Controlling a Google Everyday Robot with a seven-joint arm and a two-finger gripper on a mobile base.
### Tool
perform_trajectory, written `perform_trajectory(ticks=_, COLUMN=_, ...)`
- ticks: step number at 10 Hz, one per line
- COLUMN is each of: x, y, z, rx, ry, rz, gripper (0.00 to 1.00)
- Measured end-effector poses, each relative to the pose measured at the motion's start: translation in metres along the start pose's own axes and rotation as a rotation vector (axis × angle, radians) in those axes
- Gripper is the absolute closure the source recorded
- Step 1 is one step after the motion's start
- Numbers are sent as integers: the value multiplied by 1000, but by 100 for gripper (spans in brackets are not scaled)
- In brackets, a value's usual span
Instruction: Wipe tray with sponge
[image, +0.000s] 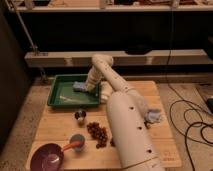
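Camera view: the gripper (90, 88), clamped shut on the sponge (80, 86), holds it low at the tray (61, 96)'s two o'clock, apparently ready for wiping.

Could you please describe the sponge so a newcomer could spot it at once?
Find the green tray at the table's far-left corner. In its right end lies the sponge, clamped by the gripper: a small grey-blue block, unlike the rumpled blue cloth outside the tray.

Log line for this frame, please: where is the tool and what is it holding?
tool: over tray, shut on sponge | sponge: in green tray, far right corner | stage: sponge gripped
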Motion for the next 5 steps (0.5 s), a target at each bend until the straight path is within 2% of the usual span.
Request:
perform_trajectory(ticks=2, x=0, y=2, z=-2, rx=-6, ry=4, rz=-11, gripper=100)
perform_trajectory(ticks=3, x=-1, y=8, z=-11, rx=-28, ry=3, rz=-39, gripper=100)
perform_trajectory(ticks=5, x=-6, y=15, z=-47, rx=-40, ry=-9, rz=-96, gripper=100)
